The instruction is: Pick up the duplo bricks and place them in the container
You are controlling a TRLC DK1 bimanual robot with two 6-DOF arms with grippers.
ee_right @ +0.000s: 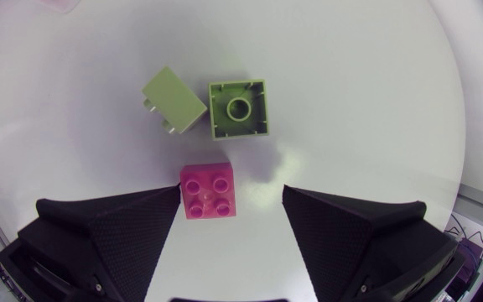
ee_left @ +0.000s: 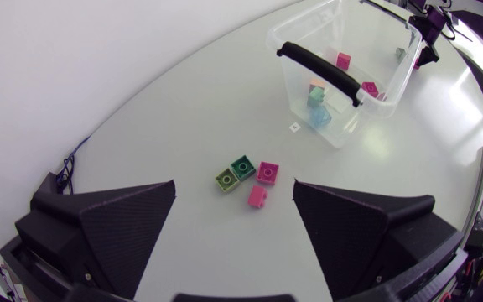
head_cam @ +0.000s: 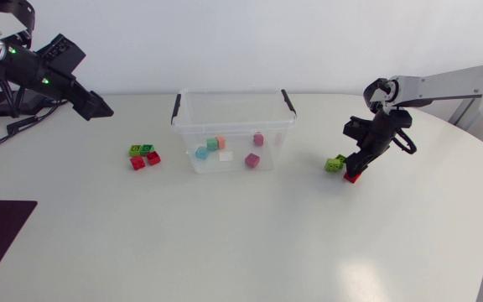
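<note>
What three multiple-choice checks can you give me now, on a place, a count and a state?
1. Where is the right tool? A over the container; B low over the right bricks; C over the left bricks.
2. How many left bricks are there? A two; B six; C four.
3. The right tool is: A open, one brick between its fingers; B shut on that brick; C shut and empty.
Key: B, the head view shows it down among the right bricks; C, the left wrist view shows four; A, a gap shows beside the brick.
</note>
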